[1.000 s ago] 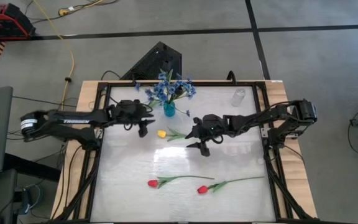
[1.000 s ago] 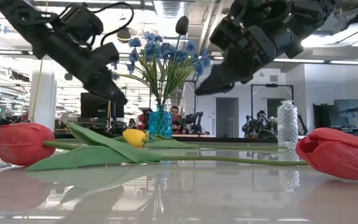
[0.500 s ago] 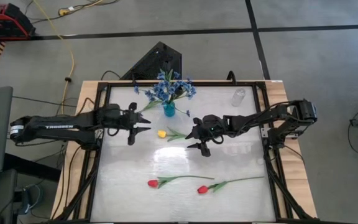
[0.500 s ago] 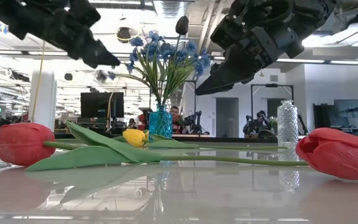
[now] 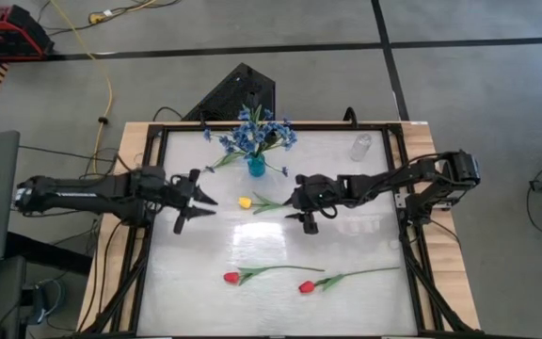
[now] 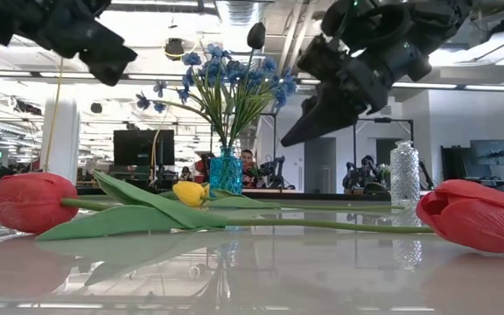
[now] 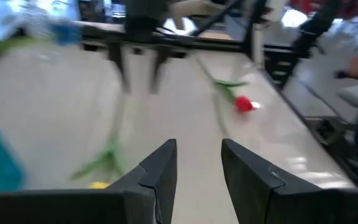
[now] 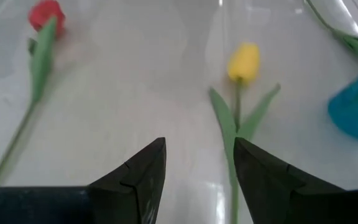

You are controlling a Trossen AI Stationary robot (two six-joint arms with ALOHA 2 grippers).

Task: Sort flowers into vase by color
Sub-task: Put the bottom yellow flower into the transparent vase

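A yellow tulip (image 5: 245, 201) lies flat on the table, its stem (image 8: 235, 124) pointing toward the right. My right gripper (image 5: 298, 209) hangs open above the stem's end, clear of it (image 8: 197, 155). My left gripper (image 5: 198, 213) is open and empty at the table's left, raised above it (image 7: 197, 168). Two red tulips (image 5: 231, 277) (image 5: 306, 286) lie near the front edge. Blue flowers (image 5: 252, 135) stand in a blue vase (image 5: 255, 167) at the back.
A clear glass vase (image 5: 360, 146) stands at the back right with nothing in it. In the low view the red tulips (image 6: 29, 201) (image 6: 475, 214) lie closest to the camera. The table's black frame (image 5: 149, 235) runs along its edges.
My left gripper has drawn back from the blue vase toward the table's left edge and slightly nearer, rising and tipping up closer to level. My right gripper has stayed over the yellow tulip's stem, turning slightly. No flower has moved.
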